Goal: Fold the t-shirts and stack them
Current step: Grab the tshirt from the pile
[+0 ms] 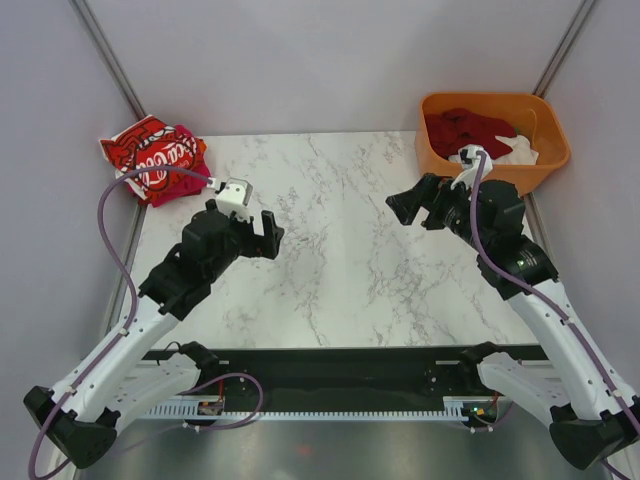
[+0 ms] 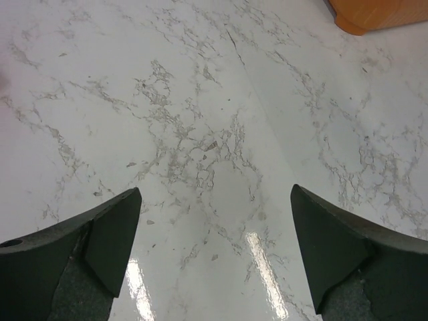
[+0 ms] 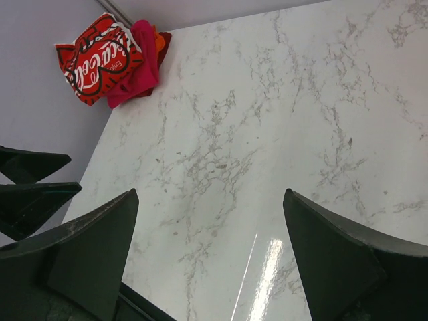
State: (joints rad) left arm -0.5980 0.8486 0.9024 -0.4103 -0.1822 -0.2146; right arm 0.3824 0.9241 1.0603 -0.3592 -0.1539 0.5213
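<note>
A bright red t-shirt with white lettering (image 1: pixel 148 152) lies folded on a magenta t-shirt (image 1: pixel 186 184) at the table's far left corner; both also show in the right wrist view, the lettered one (image 3: pixel 97 59) on the magenta one (image 3: pixel 142 61). A dark red t-shirt (image 1: pixel 467 129) and a white t-shirt (image 1: pixel 518 152) lie crumpled in the orange tub (image 1: pixel 545 112). My left gripper (image 1: pixel 268 232) is open and empty above bare marble, as the left wrist view (image 2: pixel 214 221) shows. My right gripper (image 1: pixel 410 208) is open and empty over the table, as the right wrist view (image 3: pixel 210 224) shows.
The marble table (image 1: pixel 340 250) runs between grey side walls. The tub stands at the far right corner, its corner showing in the left wrist view (image 2: pixel 374 17). A black rail (image 1: pixel 330 385) runs along the near edge. The left fingers (image 3: pixel 33 180) show in the right wrist view.
</note>
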